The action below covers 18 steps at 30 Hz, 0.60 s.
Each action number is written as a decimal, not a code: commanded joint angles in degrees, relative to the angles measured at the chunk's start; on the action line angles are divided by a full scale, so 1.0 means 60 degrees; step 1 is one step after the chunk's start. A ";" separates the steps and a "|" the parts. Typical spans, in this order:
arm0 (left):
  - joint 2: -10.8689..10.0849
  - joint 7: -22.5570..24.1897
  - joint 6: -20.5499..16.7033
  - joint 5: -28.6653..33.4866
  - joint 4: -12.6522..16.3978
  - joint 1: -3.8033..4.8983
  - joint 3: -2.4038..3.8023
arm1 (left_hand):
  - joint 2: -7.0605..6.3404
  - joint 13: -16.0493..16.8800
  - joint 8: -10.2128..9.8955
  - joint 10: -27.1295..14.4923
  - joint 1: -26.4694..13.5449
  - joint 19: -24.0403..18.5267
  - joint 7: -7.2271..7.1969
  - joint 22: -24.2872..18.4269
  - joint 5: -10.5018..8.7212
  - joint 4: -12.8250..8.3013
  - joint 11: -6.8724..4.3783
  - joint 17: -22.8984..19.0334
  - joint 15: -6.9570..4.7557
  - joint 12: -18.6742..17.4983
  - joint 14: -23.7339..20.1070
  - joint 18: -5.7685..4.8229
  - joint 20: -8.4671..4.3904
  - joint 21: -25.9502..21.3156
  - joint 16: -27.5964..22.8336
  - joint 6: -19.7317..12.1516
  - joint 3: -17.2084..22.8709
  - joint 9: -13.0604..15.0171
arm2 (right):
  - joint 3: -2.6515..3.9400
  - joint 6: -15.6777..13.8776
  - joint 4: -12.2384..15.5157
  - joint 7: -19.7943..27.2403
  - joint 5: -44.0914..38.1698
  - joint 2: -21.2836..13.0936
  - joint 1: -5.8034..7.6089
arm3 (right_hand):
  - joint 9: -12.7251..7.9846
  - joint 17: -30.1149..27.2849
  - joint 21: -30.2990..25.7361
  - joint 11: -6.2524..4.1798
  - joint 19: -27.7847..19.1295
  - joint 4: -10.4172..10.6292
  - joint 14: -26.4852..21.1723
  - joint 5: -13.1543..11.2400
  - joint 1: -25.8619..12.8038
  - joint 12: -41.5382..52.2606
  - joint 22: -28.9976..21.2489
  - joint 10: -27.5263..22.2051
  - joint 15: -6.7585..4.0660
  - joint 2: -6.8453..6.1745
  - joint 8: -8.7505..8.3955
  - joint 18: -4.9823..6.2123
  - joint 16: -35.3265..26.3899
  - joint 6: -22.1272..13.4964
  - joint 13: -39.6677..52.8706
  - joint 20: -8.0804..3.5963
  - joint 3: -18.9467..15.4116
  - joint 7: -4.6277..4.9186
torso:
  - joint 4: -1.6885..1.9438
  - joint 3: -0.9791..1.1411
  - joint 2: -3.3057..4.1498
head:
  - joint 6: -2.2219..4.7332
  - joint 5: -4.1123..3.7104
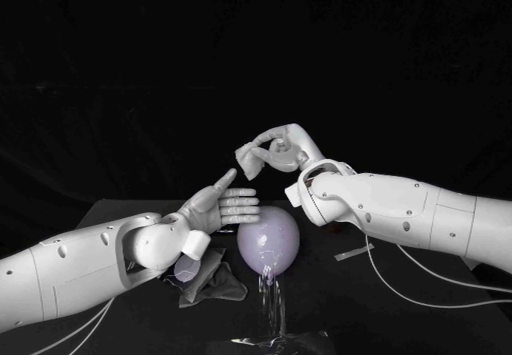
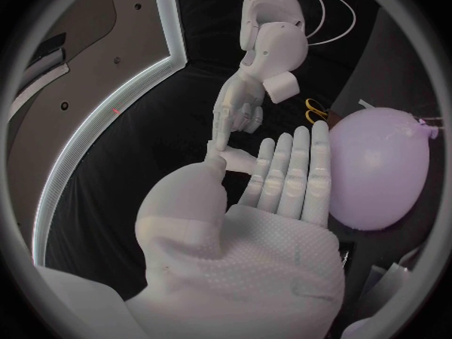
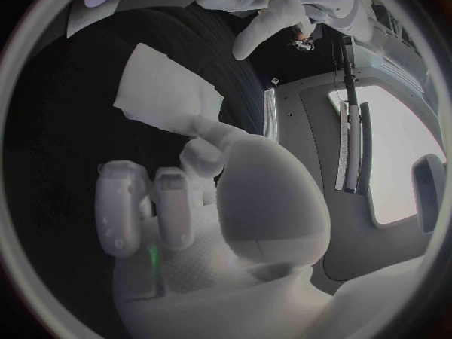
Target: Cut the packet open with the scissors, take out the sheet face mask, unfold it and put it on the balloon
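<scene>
We have the mask point(image 1: 251, 161) out: our right hand point(image 1: 284, 151) pinches it, folded, up near the balloon point(image 1: 267, 240); our left hand point(image 1: 224, 205) is flat, empty. Unfolding and placing remain

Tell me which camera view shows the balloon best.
The left wrist view: the balloon shows large, knot included, with the left hand covering just one edge. In the head view that hand hides part of it. The right wrist view has a pale patch at the rim; I cannot tell if that is the balloon.
</scene>
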 commanded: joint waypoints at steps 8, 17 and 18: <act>0.0185 0.1345 0.0314 0.2050 -0.0139 -0.0054 0.0217 | 0.0557 -0.0008 -0.0049 -0.0275 -0.0565 -0.0013 0.0754 -0.0002 0.0021 -0.0001 0.0101 -0.0197 0.0082 -0.0142 -0.0212 0.0132 0.0104 -0.0413 -0.0193 -0.0266 -0.0502 -0.0121 | 0.0003 0.0226 0.0142 0.0101 -0.0231 0.0136 0.0011 | 0.0675 0.2508 0.0011 -0.0041 0.0365 -0.0006 0.1000 0.0028 -0.0058 -0.0069 0.2154 0.0222 -0.0071 0.0067 0.0049 -0.0079 0.0039 0.0023 -0.0011 -0.0058 0.0085 -0.0037 | -0.0026 0.0012 -0.0011 | -0.0009 0.0017; 0.0217 0.1505 0.0334 0.2272 -0.0230 -0.0135 0.0447 | 0.0776 -0.0007 -0.0044 -0.0351 -0.0631 -0.0014 0.0789 0.0004 0.0023 -0.0002 0.0130 -0.0259 0.0108 -0.0147 -0.0259 0.0135 0.0130 -0.0528 -0.0226 -0.0334 -0.0632 -0.0164 | -0.0006 0.0396 0.0514 0.0058 -0.0277 0.0054 0.0011 | 0.0680 0.2508 0.0009 -0.0041 0.0364 -0.0010 0.1000 0.0028 -0.0061 -0.0067 0.2154 0.0223 -0.0071 0.0068 0.0053 -0.0078 0.0039 0.0019 -0.0009 -0.0059 0.0094 -0.0036 | -0.0012 0.0011 -0.0005 | 0.0031 0.0019; 0.0221 0.1499 0.0324 0.2278 -0.0239 -0.0137 0.0456 | 0.0808 -0.0006 -0.0042 -0.0358 -0.0637 -0.0011 0.0796 0.0004 0.0024 -0.0002 0.0135 -0.0269 0.0111 -0.0145 -0.0262 0.0135 0.0134 -0.0544 -0.0228 -0.0340 -0.0653 -0.0170 | -0.0006 0.0411 0.0574 0.0056 -0.0285 0.0029 0.0011 | 0.0680 0.2508 0.0009 -0.0041 0.0364 -0.0010 0.1000 0.0028 -0.0061 -0.0067 0.2154 0.0223 -0.0071 0.0068 0.0053 -0.0078 0.0039 0.0019 -0.0009 -0.0059 0.0094 -0.0036 | -0.0012 0.0011 -0.0006 | 0.0031 0.0020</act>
